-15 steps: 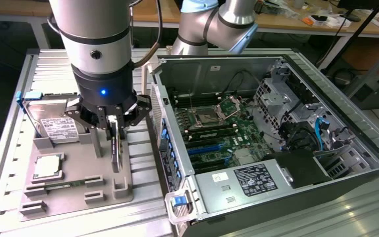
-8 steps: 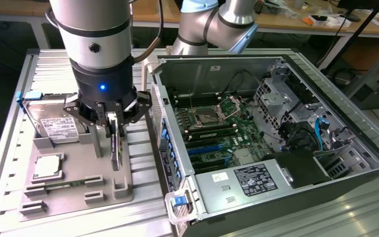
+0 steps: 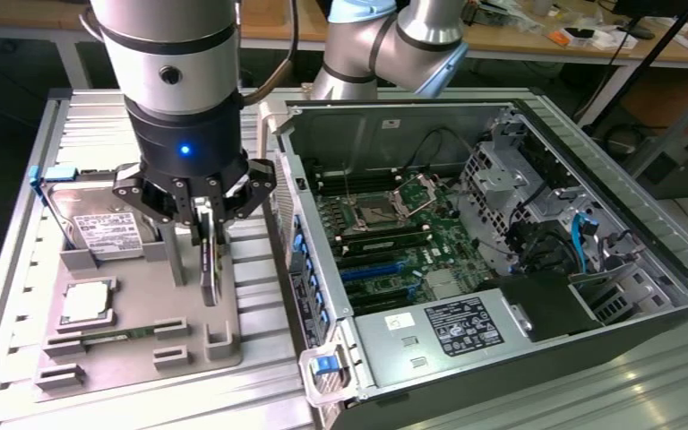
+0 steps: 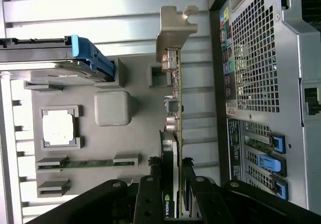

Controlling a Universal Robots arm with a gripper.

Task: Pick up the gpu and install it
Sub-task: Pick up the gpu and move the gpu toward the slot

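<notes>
Tool (image 4: pixel 170 183) around on-edge gpu (image 4: pixel 176 113), bracket end (image 4: pixel 175 30) farthest

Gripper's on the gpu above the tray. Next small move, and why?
Probably a short straight lift: the gripper appears closed on the gpu at its upper edge, and the card hangs on edge above the gray fixture tray, so sideways travel could catch the case wall.

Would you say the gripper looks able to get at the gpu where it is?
Likely yes: the gripper is at the upper edge of the gpu, which it holds on edge above the tray with nothing over it.
</notes>
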